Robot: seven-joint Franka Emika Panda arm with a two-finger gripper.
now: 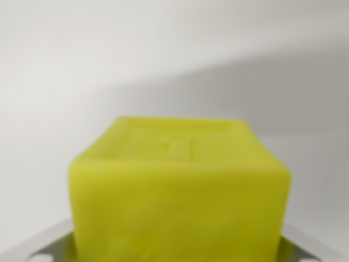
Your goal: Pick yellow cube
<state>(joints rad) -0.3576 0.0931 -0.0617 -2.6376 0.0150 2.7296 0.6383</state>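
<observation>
The yellow cube (180,191) fills the wrist view, blurred, just above grey gripper (180,256) parts at the bottom corners; whether the gripper grasps it is unclear.

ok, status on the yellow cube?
Yellow cube fills the wrist view, blurred, very close. Grey metal parts at the bottom corners, either side of the cube; fingers' state unclear. Nothing in the way; plain white surface behind.

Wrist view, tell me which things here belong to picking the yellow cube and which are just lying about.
Belongs to the job:
yellow cube, filling the lower middle, blurred
gripper, only grey metal parts showing at the bottom corners

Just lying about:
nothing else, only a plain white surface
</observation>
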